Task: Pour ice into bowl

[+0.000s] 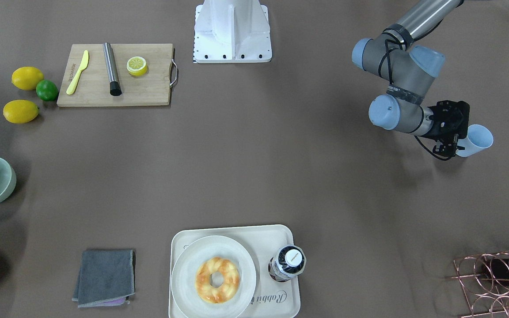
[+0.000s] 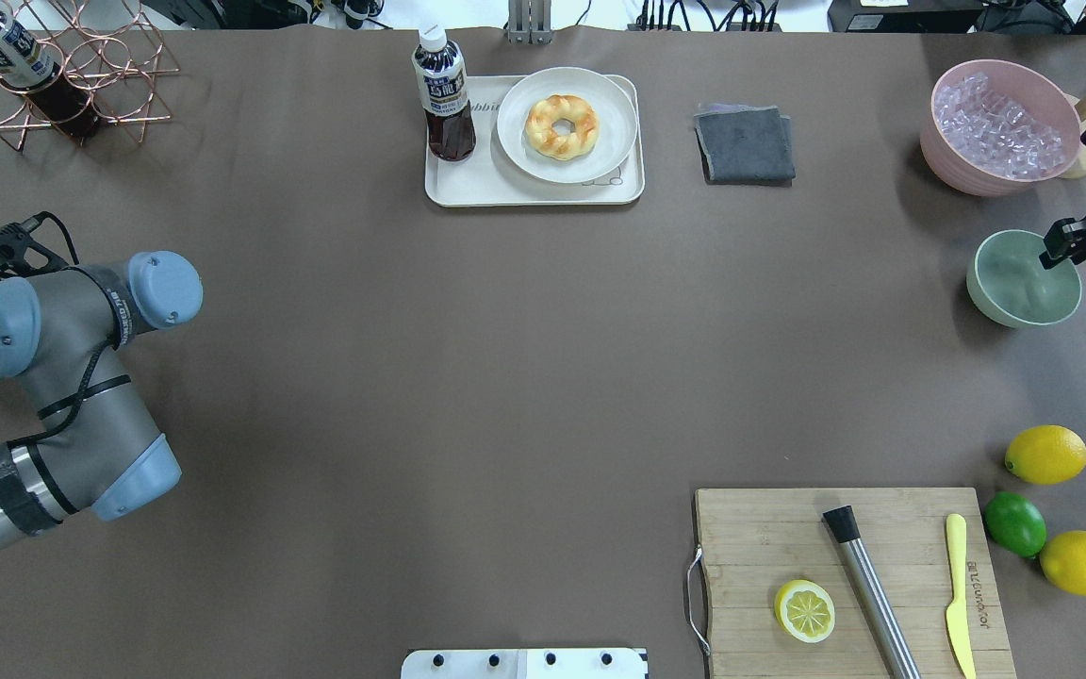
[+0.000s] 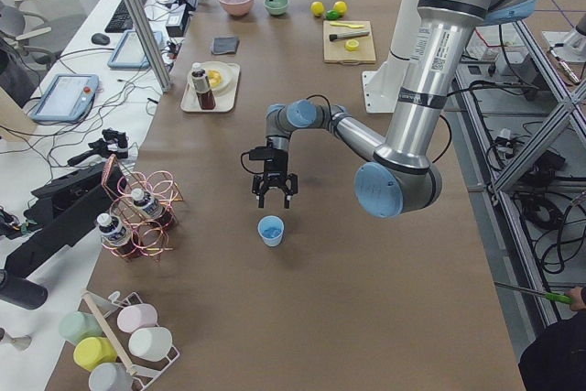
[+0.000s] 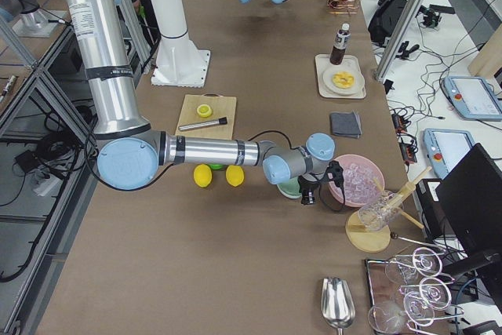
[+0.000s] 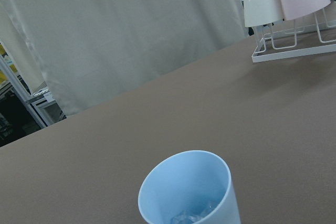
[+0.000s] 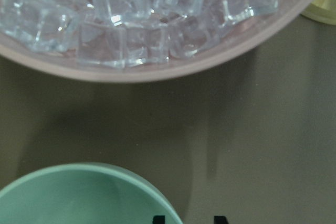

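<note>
Both splayed above brown table [image 1: 254,154]: left end effector [image 3: 273,200] by cup [image 3: 271,230], right end effector [image 2: 1057,250] over bowl [image 2: 988,297].

The left arm [image 1: 407,73] is silvery-grey tubes with pale blue joint caps [image 1: 429,59]; a black cable [image 1: 387,57] is taped along it; the left end effector [image 3: 274,199] is black; the white base [image 1: 232,35] has a row of dark screws [image 1: 224,56].

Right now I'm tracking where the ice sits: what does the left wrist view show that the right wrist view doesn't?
Only the left wrist view shows the light blue cup, upright on the table, with a few ice cubes at its bottom, and upturned cups on a rack behind. Only the right wrist view shows the pink tub with its heap of ice, and the mint-green bowl, whose visible part holds no ice. Both show the brown table and clear ice.
</note>
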Robot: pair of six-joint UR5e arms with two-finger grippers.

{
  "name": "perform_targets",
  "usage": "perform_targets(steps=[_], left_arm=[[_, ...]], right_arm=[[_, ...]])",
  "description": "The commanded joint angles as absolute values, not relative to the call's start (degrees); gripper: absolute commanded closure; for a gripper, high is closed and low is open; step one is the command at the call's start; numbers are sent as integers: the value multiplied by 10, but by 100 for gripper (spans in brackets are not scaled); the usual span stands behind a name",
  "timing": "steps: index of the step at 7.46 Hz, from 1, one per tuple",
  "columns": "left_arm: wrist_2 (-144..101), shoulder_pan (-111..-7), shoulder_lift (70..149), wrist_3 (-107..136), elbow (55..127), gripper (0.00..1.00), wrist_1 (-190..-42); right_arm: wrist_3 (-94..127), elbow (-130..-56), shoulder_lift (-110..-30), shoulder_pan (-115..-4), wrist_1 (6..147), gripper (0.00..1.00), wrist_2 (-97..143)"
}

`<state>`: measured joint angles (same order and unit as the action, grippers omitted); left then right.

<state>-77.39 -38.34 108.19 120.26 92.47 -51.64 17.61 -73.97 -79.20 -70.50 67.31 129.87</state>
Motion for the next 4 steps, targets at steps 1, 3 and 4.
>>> perform_targets(steps=[1, 3, 4], left_arm=[[-774, -381, 1122, 1219, 840, 6, -515], [-773, -381, 1123, 1223, 834, 6, -515], [-773, -381, 1124, 1230, 824, 6, -515]], right_arm=[[187, -752, -802, -701, 671, 100, 1303], [186, -752, -804, -700, 671, 100, 1305], [187, -758, -804, -700, 672, 100, 1306]])
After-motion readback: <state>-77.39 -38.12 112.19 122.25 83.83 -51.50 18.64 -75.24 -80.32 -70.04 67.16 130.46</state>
